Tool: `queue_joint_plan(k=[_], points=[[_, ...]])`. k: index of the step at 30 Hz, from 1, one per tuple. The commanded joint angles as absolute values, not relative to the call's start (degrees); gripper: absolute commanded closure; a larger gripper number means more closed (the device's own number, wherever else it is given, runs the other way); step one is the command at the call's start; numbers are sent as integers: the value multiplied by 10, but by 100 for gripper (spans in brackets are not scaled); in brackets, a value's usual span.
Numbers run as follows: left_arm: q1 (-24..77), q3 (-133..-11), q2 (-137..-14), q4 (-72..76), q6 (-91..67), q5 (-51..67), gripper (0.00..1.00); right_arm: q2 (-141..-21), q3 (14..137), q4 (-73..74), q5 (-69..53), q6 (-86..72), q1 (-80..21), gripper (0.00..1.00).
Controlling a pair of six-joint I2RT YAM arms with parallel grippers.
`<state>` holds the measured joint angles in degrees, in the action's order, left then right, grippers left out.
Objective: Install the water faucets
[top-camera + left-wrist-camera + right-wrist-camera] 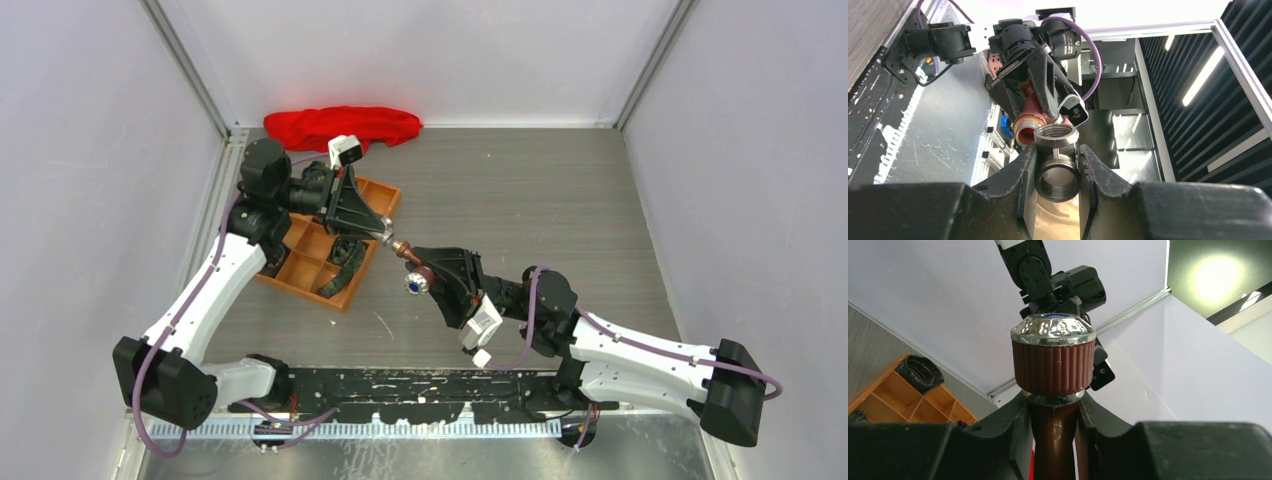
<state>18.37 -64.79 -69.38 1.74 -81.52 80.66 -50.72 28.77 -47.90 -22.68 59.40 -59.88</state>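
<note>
From above, the left fingers (381, 231) sit over the orange tray (300, 268) in the upper left part of the desk (560, 200). They are shut tight on a small silvery pipe piece (389, 238). The right fingers (430, 270) reach in from the lower right, near the middle of the picture. They are shut tight on the water faucet (409, 256), a red-brown tap with a shiny knob (416, 284) that has a blue top. The faucet is held up off the desk, and its end points at the pipe piece, just beside it. Dark coiled straps (346, 252) lie in the tray. A red cloth (345, 126) lies at the top, behind the tray.

In the left wrist view, the two left fingers (1029, 172) squeeze the pipe piece (1057, 167) at the bottom middle. It has round holes with screw ridges inside. The faucet's open end (1025, 131), with a gold rim, is right next to the upper hole. I cannot tell if they touch.

In the right wrist view, the right fingers (1017, 427) pinch the faucet's red-brown stem (1053, 435) at the bottom middle. The ribbed knob (1053, 362) with its silver cap stands up in the middle. The tray (893, 400) shows at the lower left, with dark straps (920, 372) in it.
</note>
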Motion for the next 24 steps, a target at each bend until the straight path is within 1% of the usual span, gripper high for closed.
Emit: queue_joint_plan(k=[1, 16, 24], points=[[187, -652, -690, 16, -801, 823, 100, -498, 322, -491, -233, 611, -598, 100], [187, -655, -689, 8, -796, 825, 100, -503, 325, -494, -235, 617, -598, 100], [190, -655, -687, 4, -794, 822, 100, -520, 332, -510, -255, 609, -598, 100]])
